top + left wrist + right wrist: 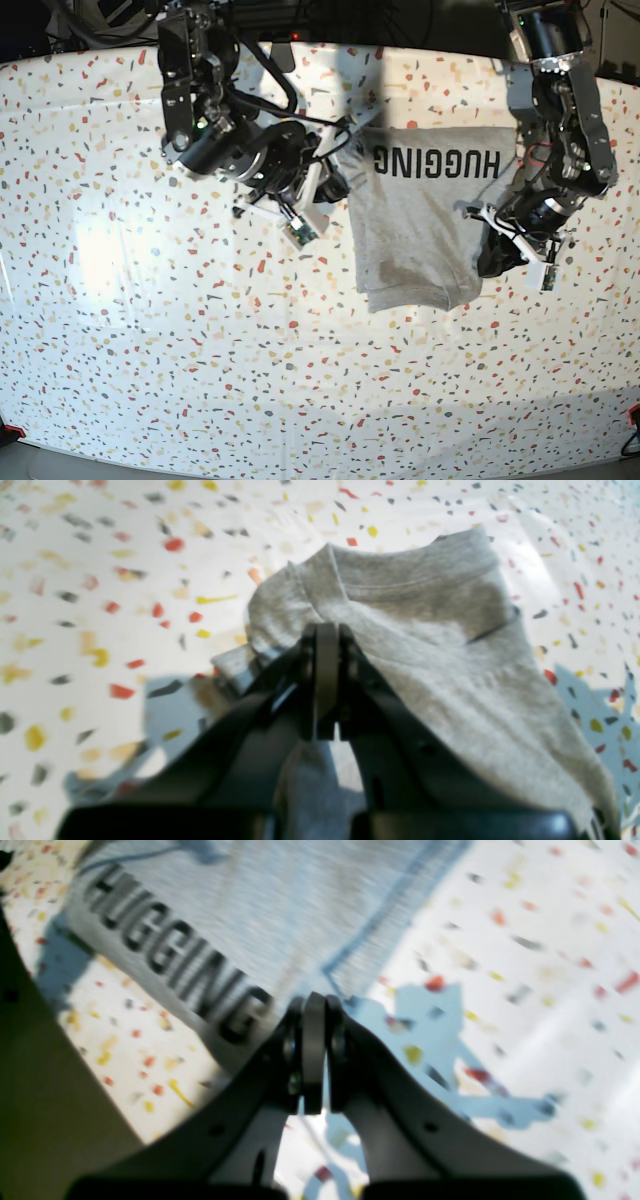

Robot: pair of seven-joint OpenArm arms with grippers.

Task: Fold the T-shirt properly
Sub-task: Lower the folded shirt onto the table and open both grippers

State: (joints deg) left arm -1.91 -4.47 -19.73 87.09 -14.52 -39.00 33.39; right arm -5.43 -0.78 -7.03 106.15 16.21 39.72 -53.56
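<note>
T-shirt (415, 225): lying on the speckled table (150, 350), toward its far edge and right of its middle; partly folded, the "HUGGING" lettering (435, 162) facing up along the side farthest from the table's near edge.
Containers: the table is bearing only the shirt.
Left gripper (326, 630): jaws pressed together, empty, held above the shirt's right edge.
Left arm (560, 120): reaching down from the table's far right corner, wrist bending in toward the shirt.
Right gripper (314, 1000): jaws closed at the shirt's left edge, beside the lettering; whether cloth is pinched between them cannot be told.
Right arm (200, 90): leaning in from the table's far left, wrist angling toward the shirt's upper left corner.
</note>
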